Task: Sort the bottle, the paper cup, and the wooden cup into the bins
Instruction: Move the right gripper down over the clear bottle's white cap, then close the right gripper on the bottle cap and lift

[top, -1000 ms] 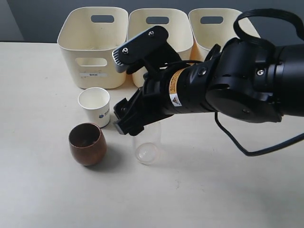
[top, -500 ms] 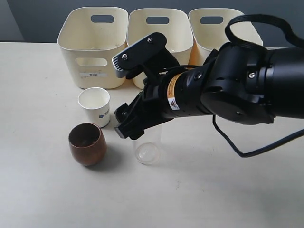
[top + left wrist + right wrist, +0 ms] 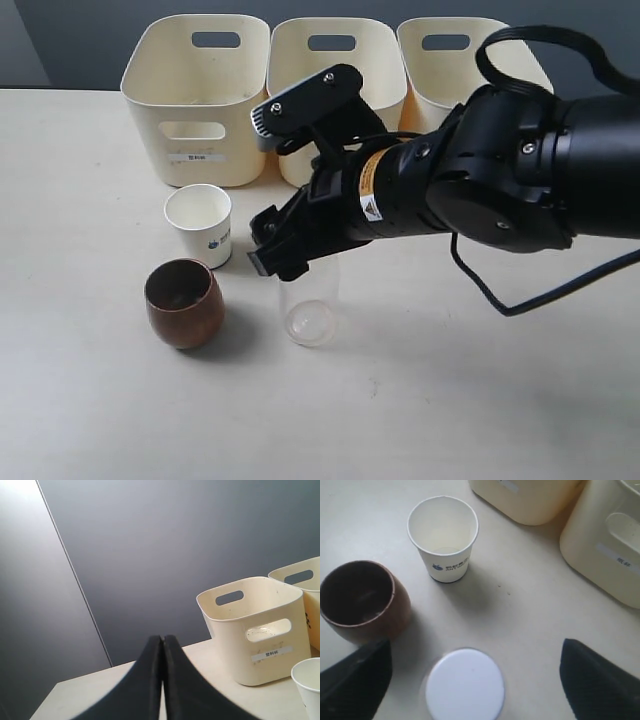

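The clear bottle (image 3: 309, 308) stands upright on the table, its top hidden under my right gripper (image 3: 288, 262) in the exterior view. From the right wrist, its white cap (image 3: 465, 685) lies between my open right gripper's (image 3: 474, 679) two dark fingertips (image 3: 356, 676), which do not touch it. The white paper cup (image 3: 199, 225) (image 3: 444, 537) and the brown wooden cup (image 3: 183, 302) (image 3: 361, 600) stand upright to the bottle's left. Three cream bins (image 3: 196, 95) line the back. My left gripper (image 3: 162, 641) is shut on nothing, off to the side.
The middle bin (image 3: 345, 55) and right bin (image 3: 448, 60) are partly covered by my right arm, whose black cable (image 3: 500, 300) loops over the table. The left wrist view shows the left bin (image 3: 255, 630) and the paper cup's rim (image 3: 309, 672).
My right gripper has shifted slightly to the right above the bottle, its jaws still wide open. The bottle and both cups have not moved.
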Robot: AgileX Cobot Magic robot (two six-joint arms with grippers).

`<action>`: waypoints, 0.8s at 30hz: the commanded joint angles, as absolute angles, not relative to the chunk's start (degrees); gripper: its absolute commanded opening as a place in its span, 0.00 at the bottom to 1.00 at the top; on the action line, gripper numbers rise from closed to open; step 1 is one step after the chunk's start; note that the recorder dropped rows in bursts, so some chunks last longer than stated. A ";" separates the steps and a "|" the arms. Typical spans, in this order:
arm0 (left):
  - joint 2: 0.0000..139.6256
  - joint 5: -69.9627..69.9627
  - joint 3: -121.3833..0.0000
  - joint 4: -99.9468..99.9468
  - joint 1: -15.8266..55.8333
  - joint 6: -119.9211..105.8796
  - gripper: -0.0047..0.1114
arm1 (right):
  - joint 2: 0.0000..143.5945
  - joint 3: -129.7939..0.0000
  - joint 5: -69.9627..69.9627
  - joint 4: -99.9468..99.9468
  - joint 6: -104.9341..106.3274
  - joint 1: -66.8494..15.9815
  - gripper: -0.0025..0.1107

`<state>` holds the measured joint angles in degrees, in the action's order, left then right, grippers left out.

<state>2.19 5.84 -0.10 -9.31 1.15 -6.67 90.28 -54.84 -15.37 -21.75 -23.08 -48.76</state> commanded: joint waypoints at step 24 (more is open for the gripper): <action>2.05 6.10 0.00 -9.34 1.24 -6.54 0.04 | 92.93 -55.15 -20.75 -20.87 -22.89 -48.69 0.33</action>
<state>2.19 5.84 -0.10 -9.31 1.15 -6.67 92.89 -54.84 -18.73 -20.96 -23.08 -48.76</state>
